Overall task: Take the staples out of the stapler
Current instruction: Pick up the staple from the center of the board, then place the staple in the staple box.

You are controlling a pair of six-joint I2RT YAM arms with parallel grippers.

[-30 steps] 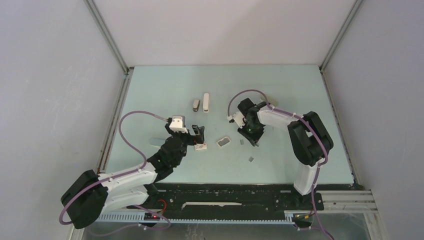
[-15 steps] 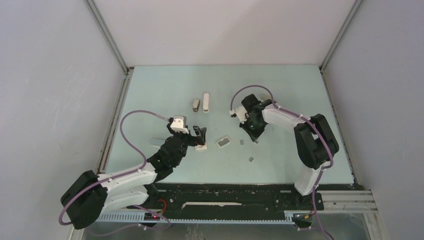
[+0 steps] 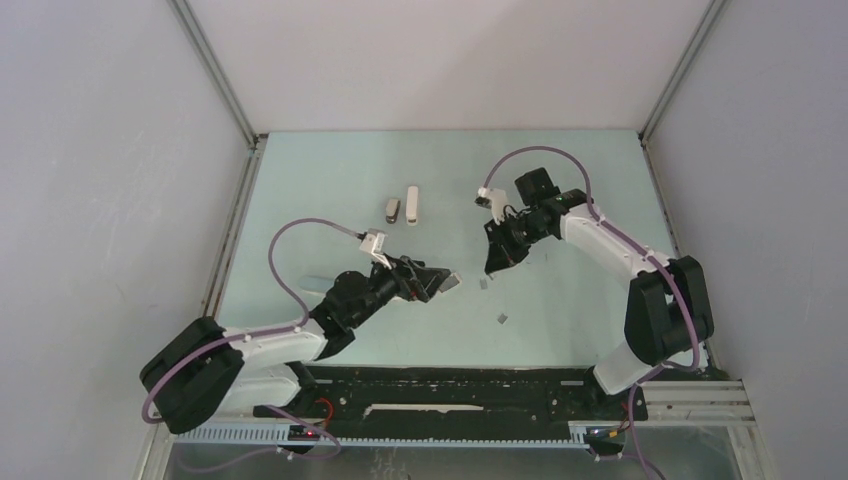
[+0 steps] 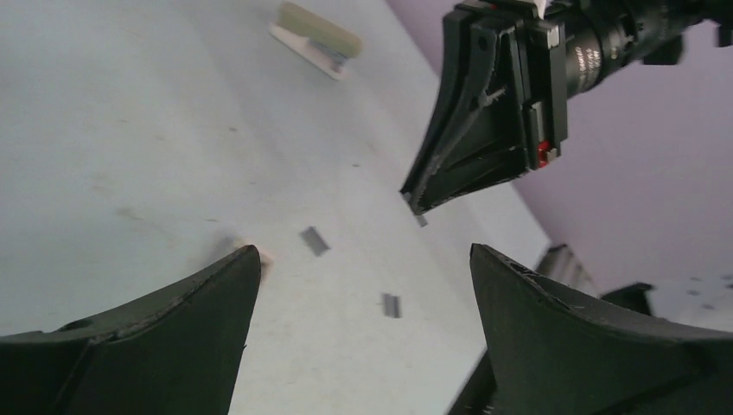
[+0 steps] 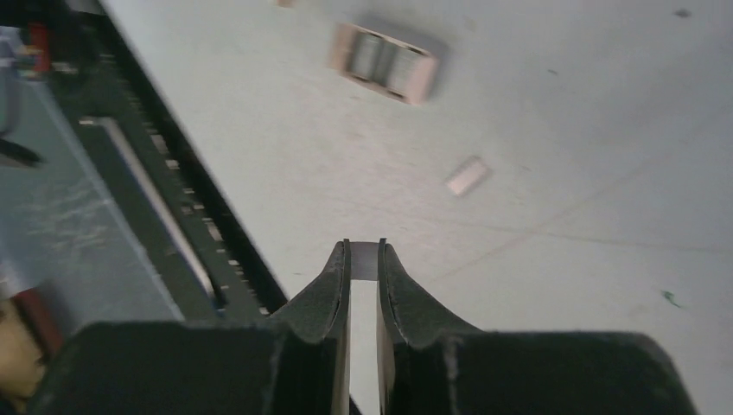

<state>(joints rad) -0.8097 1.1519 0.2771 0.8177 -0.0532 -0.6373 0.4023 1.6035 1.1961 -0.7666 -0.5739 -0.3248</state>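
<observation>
The stapler, a pale beige wedge on a white base, lies far off in the left wrist view; in the top view the right arm hides it. My right gripper is shut on a short grey strip of staples and holds it well above the table; it also shows in the top view and the left wrist view. Loose staples lie on the table, one just ahead of the right gripper and others between the left fingers. My left gripper is open and empty, well above the table.
A small open box with silvery blocks inside lies at the left fingertips. A small grey stapler and a slim white stapler lie further back. A light-blue stapler lies at the left. A black rail runs along the near edge.
My left gripper has swung right, off the small white box and up to the open box. My right arm has risen, its gripper now shut over the same spot.
</observation>
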